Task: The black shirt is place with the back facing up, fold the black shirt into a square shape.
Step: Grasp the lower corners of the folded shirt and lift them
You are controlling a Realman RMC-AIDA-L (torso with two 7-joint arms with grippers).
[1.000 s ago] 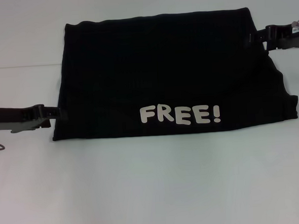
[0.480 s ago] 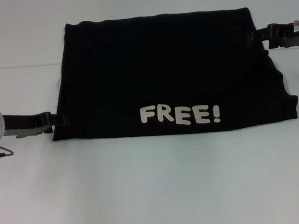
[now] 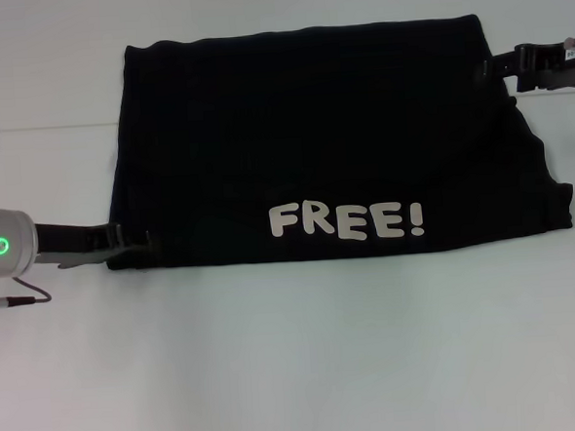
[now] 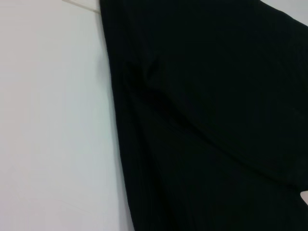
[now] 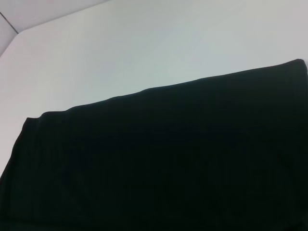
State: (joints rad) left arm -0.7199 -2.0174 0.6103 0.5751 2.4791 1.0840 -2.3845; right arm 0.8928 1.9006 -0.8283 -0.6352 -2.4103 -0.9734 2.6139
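Observation:
The black shirt (image 3: 311,126) lies flat on the white table (image 3: 296,361), folded into a wide trapezoid. White letters "FREE!" (image 3: 346,220) show on its top layer near the front edge. My left gripper (image 3: 133,241) reaches in from the left and meets the shirt's near-left corner. At the shirt's far-right corner sits my right gripper (image 3: 491,66), just at the cloth's edge. Only black cloth of the shirt (image 4: 207,120) beside white table fills the left wrist view. The right wrist view looks over the shirt (image 5: 168,163) towards the table beyond.
White tabletop surrounds the shirt, with broad bare room in front of it. A thin cable (image 3: 24,295) hangs from my left wrist at the left edge. A seam in the tabletop runs under the shirt.
My left gripper has slid right, from just beside the shirt onto its near-left corner. My right gripper has drawn back slightly to the right. The shirt has stayed put.

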